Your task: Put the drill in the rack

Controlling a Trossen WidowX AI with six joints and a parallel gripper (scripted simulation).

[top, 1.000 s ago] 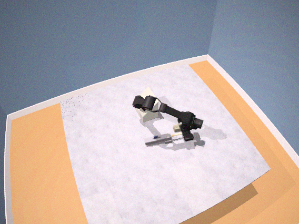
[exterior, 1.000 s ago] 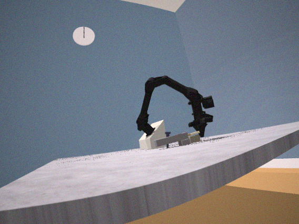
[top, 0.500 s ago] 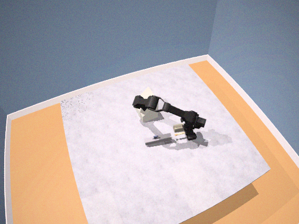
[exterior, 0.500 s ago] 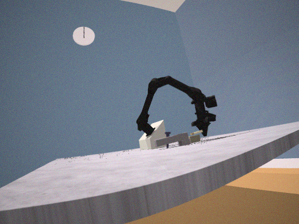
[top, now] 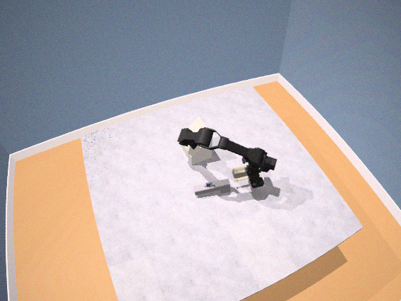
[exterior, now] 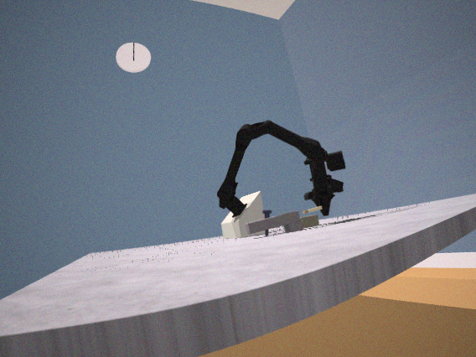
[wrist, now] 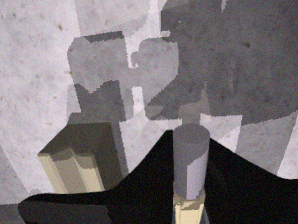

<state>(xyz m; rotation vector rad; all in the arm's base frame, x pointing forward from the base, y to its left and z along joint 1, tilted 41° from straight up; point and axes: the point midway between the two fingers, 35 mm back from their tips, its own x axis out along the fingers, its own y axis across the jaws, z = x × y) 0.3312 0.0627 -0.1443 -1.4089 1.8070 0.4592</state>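
My gripper (top: 258,184) (exterior: 325,212) (wrist: 180,135) is shut on the drill, a thin rod with a beige shank (top: 241,179) (exterior: 312,209) (wrist: 188,210) and a grey round end (wrist: 190,162). The drill is out of the grey holder and above the table, its beige part extending toward the holder side. The beige grooved rack (top: 239,172) (exterior: 309,221) (wrist: 77,162) stands on the table beside the gripper, left of the drill in the wrist view. The blue key (top: 209,184) (exterior: 266,214) stands upright at the long grey holder (top: 213,189) (exterior: 274,222). How far down the key sits is unclear.
The white angled arm base (top: 202,156) (exterior: 235,226) stands behind the grey holder. The pale table (top: 159,229) (exterior: 168,285) has a front edge far from the arm. Dark shadows of the arm lie around the rack and below the gripper.
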